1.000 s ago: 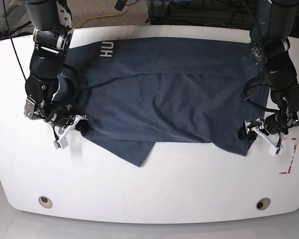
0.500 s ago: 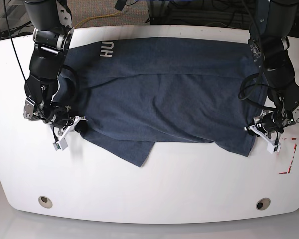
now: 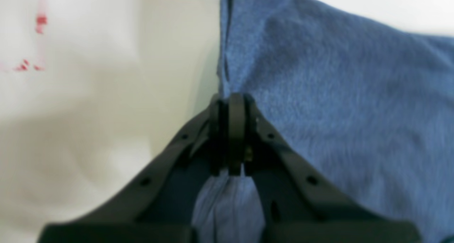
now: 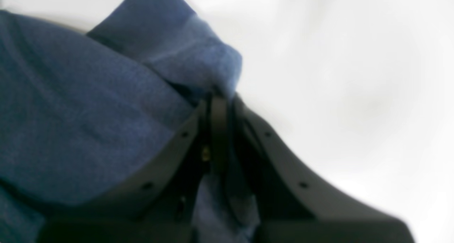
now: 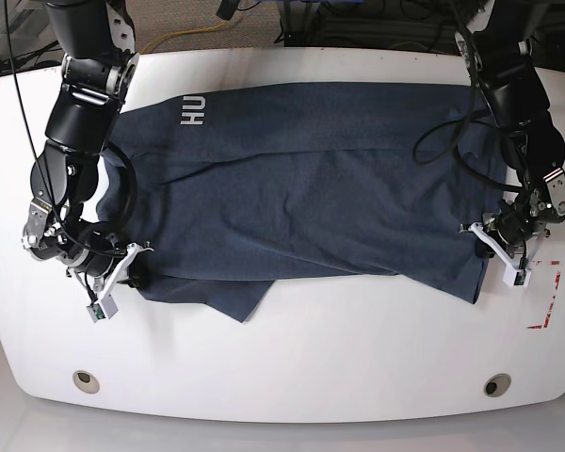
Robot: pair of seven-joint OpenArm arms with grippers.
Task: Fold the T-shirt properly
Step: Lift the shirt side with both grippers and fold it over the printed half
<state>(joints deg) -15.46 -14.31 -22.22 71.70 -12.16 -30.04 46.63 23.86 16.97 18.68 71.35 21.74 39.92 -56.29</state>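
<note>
While the dark navy-blue heathered cotton T-shirt [image 5: 311, 179] lies spread across the middle of the white rounded table [image 5: 292, 367], I hold it at both ends. My left tool [image 3: 230, 104] is clenched on a pinch of the cloth at the shirt's edge, with a tuft of blue fabric showing behind the closed tips. My right tool [image 4: 218, 101] is likewise clamped on a bunched fold at the opposite edge, near the hem corner.

Around the shirt, two round metal-ringed holes [image 5: 87, 380] sit near the table's front edge, one towards each corner. Red tape marks [image 5: 546, 306] lie on the table just beside my left tool, apart from the cloth. Black cables [image 5: 457, 155] from my left arm loop over the shirt's end, and cables from my right arm cross the sleeve area. Beyond the far edge, a tangle of cords lies on the carpet.

Bare table runs wide along the front, with narrower strips at each side; the far edge is close behind the shirt.

Its white block lettering [image 5: 194, 110] sits near the far edge by my right arm. A long crease runs across the body, and the near hem hangs in an uneven point, folded over itself.
</note>
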